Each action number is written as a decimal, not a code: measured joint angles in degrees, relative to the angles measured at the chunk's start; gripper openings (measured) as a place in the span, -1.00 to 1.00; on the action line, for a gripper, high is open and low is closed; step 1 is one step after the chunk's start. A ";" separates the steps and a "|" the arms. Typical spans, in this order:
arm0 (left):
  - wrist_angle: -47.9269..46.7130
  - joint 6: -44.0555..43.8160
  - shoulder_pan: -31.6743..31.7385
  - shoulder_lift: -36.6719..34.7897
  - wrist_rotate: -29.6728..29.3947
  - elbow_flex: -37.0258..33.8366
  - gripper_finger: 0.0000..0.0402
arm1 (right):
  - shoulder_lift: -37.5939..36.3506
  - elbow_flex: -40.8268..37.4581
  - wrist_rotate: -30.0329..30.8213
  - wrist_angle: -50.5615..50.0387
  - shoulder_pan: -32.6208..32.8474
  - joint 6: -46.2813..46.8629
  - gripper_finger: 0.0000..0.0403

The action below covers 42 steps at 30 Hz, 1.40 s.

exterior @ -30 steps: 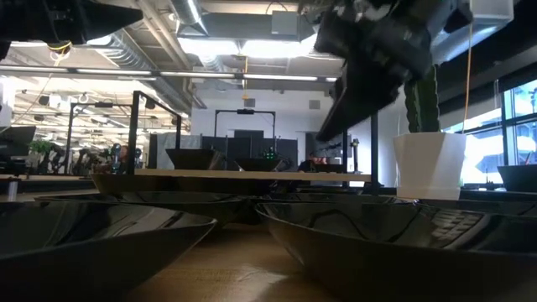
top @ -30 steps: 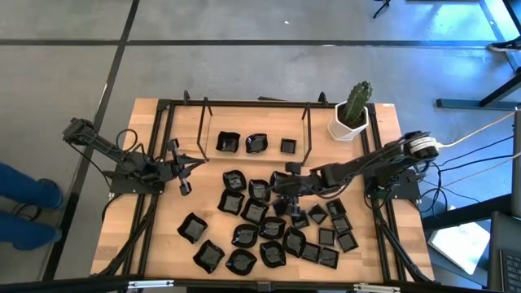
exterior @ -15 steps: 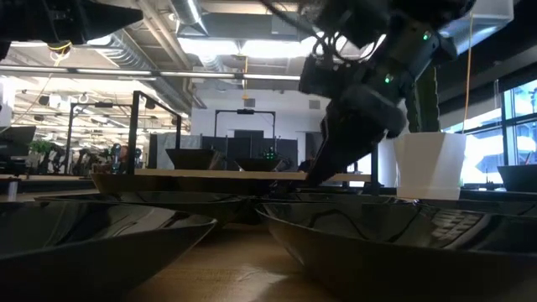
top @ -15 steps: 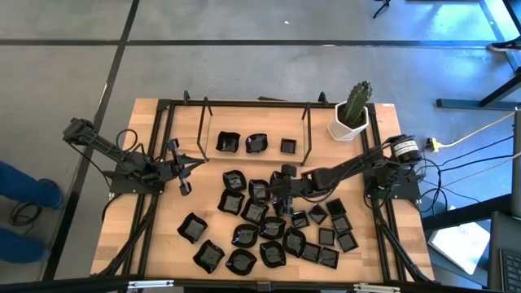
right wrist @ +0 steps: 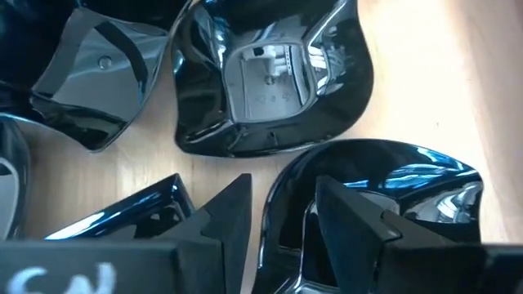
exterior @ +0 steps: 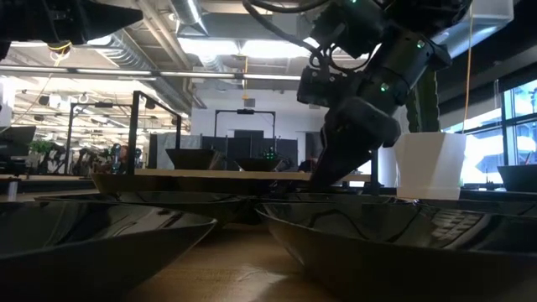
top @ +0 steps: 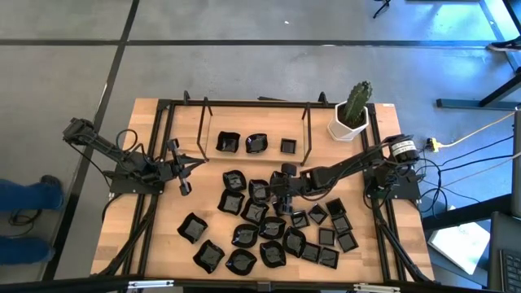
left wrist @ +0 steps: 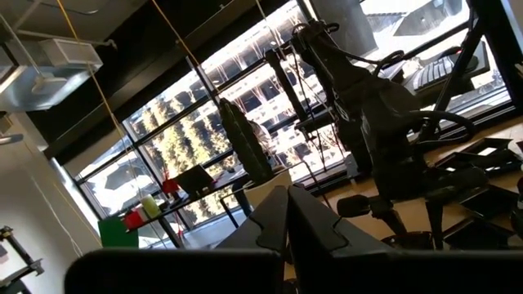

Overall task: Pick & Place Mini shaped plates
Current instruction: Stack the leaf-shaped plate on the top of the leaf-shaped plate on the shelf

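The right claw (top: 282,185) is down among the black mini plates (top: 269,220) spread across the centre and lower right of the table (top: 163,244). Its fingers (right wrist: 225,216) stand apart, straddling the rim of one wavy plate (right wrist: 392,196). These dishes look glossy, stiff and light, likely slippery, so pinching a raised rim seems the surest hold. The wire rack (top: 254,129) at upper centre holds three plates. The left claw (top: 181,167) waits at centre left; its fingers are closed.

Glossy black mini plates (top: 269,220), white pot (top: 345,127).
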 joint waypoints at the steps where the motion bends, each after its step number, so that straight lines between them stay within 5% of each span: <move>1: 0.00 0.00 0.00 0.00 0.01 0.00 -0.96 | 0.00 0.00 -0.03 -0.05 0.00 0.00 -0.32; 18: -0.01 0.01 0.00 0.00 -0.06 0.00 -0.98 | 0.60 0.02 1.96 -2.94 0.00 -0.02 -0.32; 29: 0.00 0.00 0.00 -0.02 -0.06 0.00 -0.96 | 0.65 0.04 2.41 -2.69 0.00 -1.76 -0.95; 42: -0.01 -0.04 0.00 0.00 -0.06 0.00 -0.96 | 0.57 2.04 5.24 -8.05 1.30 -3.56 -0.97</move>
